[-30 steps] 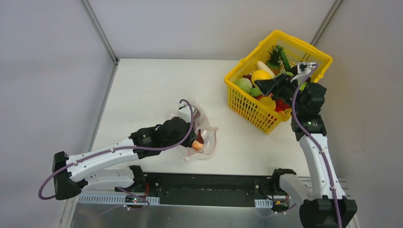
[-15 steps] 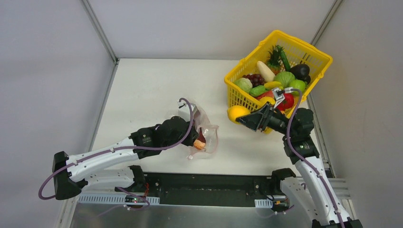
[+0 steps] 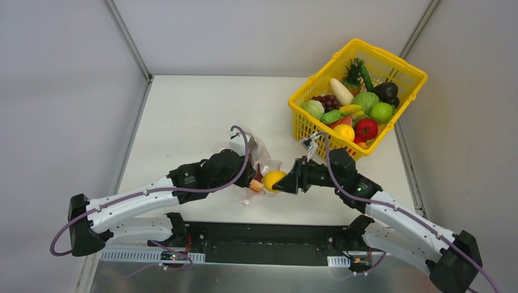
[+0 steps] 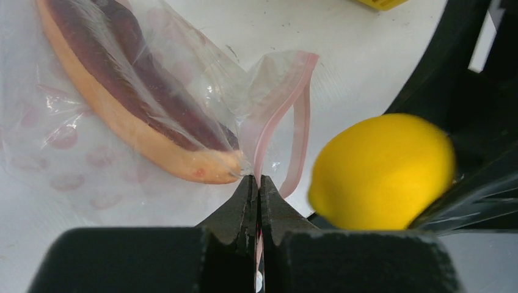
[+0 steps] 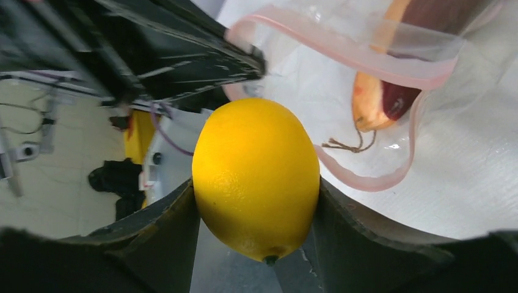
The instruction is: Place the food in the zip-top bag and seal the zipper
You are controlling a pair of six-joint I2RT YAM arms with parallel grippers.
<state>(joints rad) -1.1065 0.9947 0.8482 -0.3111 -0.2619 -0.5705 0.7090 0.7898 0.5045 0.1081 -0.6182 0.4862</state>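
Presently the right pincer [image 3: 283, 182] holds a yellow plastic toy lemon [image 5: 256, 177] between its fingers, half spread around it. The lemon's long axis runs along the fingers, stem nub toward the wrist.

The clear floppy zip-top bag [image 4: 49, 159] hangs from the left pincer over the white worktop [image 3: 195, 122], directly ahead of the lemon on the left arm's side. The left pincer [image 4: 258, 195] is clamped flat on the bag's pink-red zipper strip [image 4: 302, 122], holding one lip of the mouth up. An elongated orange and dark-red toy food [image 4: 122, 104] is already inside. The remaining food sits in the yellow lattice basket [image 3: 317, 137], well apart.

The lemon is just beside the zipper loop. Whether it has crossed the strip cannot be told. From above the lemon covers the mouth, and the left pincer's body blocks part of the right wrist view, so the mouth's width is uncertain.
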